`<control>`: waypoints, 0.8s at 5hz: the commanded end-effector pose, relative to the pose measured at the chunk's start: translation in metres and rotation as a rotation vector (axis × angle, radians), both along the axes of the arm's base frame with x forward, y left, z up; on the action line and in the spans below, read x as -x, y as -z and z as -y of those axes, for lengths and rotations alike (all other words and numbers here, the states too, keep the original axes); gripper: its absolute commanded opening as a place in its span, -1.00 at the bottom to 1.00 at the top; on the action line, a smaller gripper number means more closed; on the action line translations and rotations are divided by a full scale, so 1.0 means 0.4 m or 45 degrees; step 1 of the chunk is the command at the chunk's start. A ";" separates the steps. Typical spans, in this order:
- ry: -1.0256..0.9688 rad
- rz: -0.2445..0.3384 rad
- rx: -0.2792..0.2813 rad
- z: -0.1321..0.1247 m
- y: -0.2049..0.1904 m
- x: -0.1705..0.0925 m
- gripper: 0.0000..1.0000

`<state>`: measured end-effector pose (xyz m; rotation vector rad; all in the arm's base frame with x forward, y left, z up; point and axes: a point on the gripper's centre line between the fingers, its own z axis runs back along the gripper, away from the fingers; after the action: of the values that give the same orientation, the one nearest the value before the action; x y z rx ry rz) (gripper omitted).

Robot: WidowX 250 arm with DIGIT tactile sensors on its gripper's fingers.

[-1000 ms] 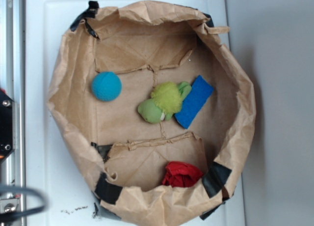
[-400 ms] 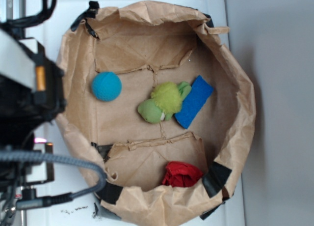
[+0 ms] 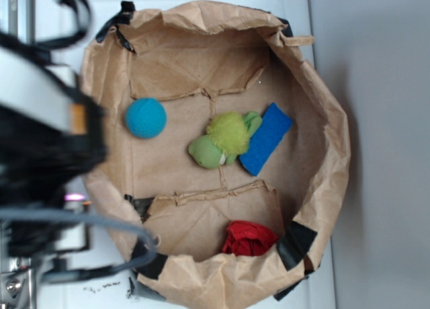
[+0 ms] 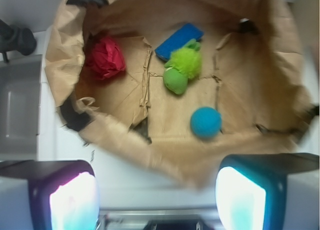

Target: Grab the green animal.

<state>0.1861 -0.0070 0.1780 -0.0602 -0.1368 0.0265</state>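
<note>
Hand (image 4: 157, 200) is open, holding nothing: both fingers (image 4: 72, 200) show at the bottom corners of the wrist view with a wide gap between them. It sits outside the bag (image 3: 322, 107), over the white bench (image 3: 50, 54) beside the bag's rim. In the exterior view the arm (image 3: 40, 141) is a blurred dark mass at the left edge, overlapping the bag's left wall.

Green animal (image 3: 220, 141) lies on the bag floor, about centre, well apart from the hand. In the wrist view the animal (image 4: 181, 69) is up and slightly right of the midline between the fingers, with the near bag wall between it and the hand. Its smooth pale-green head points toward the hand side, fuzzy lime body behind.

Blue block (image 3: 266, 139) lies just beside the animal on the far side from the hand, touching or nearly so. Teal ball (image 3: 145, 117) sits apart from the animal, closer to the hand's side of the bag. Red crumpled thing (image 3: 248, 238) sits against the bag wall, well apart from the animal.
</note>
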 end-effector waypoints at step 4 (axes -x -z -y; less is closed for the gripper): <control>-0.227 0.153 -0.086 -0.040 0.239 -0.195 1.00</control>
<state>0.2522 0.0111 0.0676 0.0257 -0.2068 0.2097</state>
